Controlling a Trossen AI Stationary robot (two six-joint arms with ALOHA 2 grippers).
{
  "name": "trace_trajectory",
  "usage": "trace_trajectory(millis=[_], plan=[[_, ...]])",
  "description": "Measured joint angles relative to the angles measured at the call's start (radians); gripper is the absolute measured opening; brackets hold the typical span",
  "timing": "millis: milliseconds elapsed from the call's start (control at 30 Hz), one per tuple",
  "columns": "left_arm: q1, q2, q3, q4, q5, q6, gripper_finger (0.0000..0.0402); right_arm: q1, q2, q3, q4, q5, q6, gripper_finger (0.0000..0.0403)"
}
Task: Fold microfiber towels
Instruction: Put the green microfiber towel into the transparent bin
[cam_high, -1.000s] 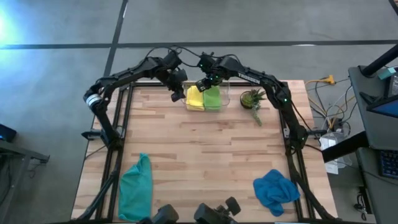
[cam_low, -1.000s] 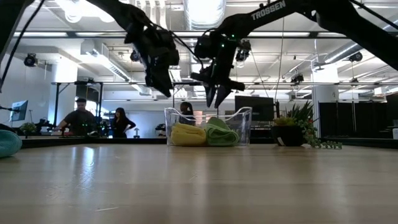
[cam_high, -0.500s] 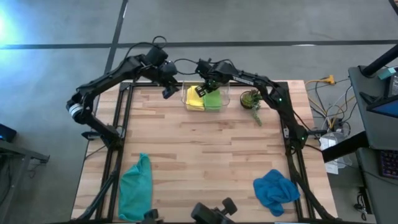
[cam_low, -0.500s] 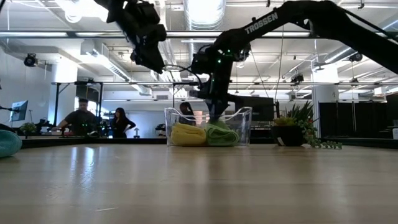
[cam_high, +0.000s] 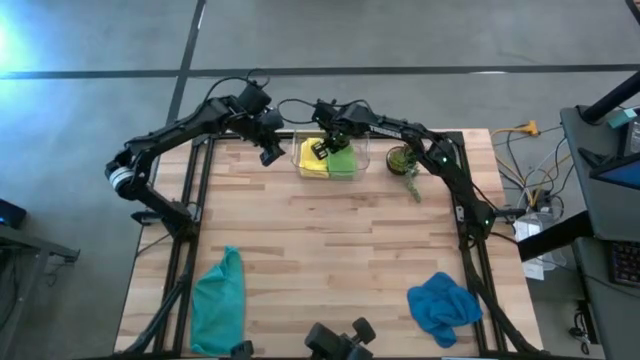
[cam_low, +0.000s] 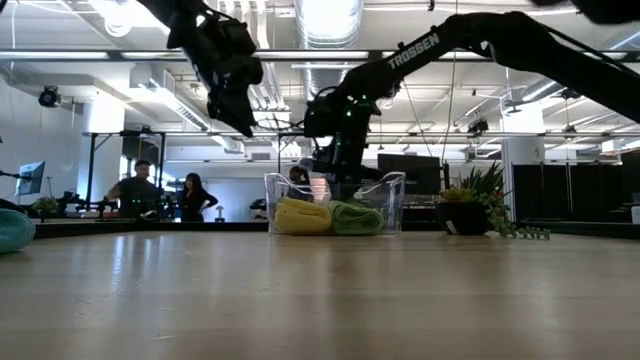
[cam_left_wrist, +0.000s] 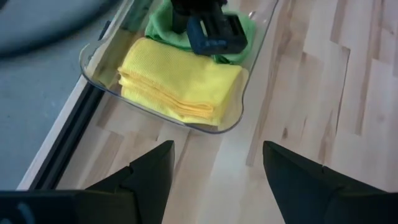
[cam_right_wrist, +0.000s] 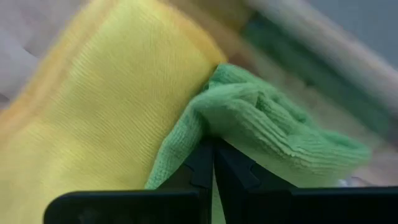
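Note:
A folded yellow towel (cam_high: 311, 160) and a folded lime green towel (cam_high: 344, 163) lie side by side in a clear bin (cam_left_wrist: 99, 81) at the table's far edge. My right gripper (cam_high: 322, 149) is down inside the bin, shut, its tips at the green towel (cam_right_wrist: 273, 124) next to the yellow one (cam_right_wrist: 93, 112). My left gripper (cam_high: 270, 152) is open and empty, above the table just left of the bin (cam_left_wrist: 217, 149). A crumpled teal towel (cam_high: 220, 300) lies at the near left. A crumpled blue towel (cam_high: 443, 305) lies at the near right. My right gripper presses its shut fingertips (cam_right_wrist: 205, 163) against the green towel's bunched edge (cam_right_wrist: 208, 121), the side that borders the yellow towel. It comes from above, slanting down into the bin. The green towel lies folded on the bin's floor.
A small potted plant (cam_high: 405, 160) stands right of the bin. People stand in the room beyond the table (cam_low: 135, 190). Bare wooden tabletop (cam_high: 330, 250) lies between the bin and the two loose towels.
My right gripper has gone down into the bin onto the green towel. My left gripper has drawn away from the bin toward the table's left edge and risen a little. The towels in the bin lie where they were.

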Motion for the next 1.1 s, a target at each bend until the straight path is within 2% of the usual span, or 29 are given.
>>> trace_trajectory(millis=[133, 433, 567, 867, 1100], plan=[[0.0, 0.0, -0.02, 0.032, 0.003, -0.023, 0.0228, 0.003, 0.013, -0.001, -0.011, -0.016, 0.012, 0.0009], [0.0, 0.029, -0.08, 0.118, 0.018, -0.032, 0.0228, 0.003, -0.053, 0.001, 0.006, 0.01, 0.034, 0.0009], [-0.001, 0.031, -0.122, 0.15, 0.054, -0.052, 0.0228, 0.009, -0.034, 0.001, 0.029, -0.006, 0.057, 0.0009], [-0.002, 0.03, -0.144, 0.154, 0.06, -0.052, 0.0228, 0.011, 0.017, 0.009, 0.082, -0.024, 0.099, 0.0009], [-0.002, 0.028, -0.164, 0.152, 0.06, -0.066, 0.0228, -0.001, 0.029, 0.014, 0.044, 0.06, 0.117, 0.0009]])
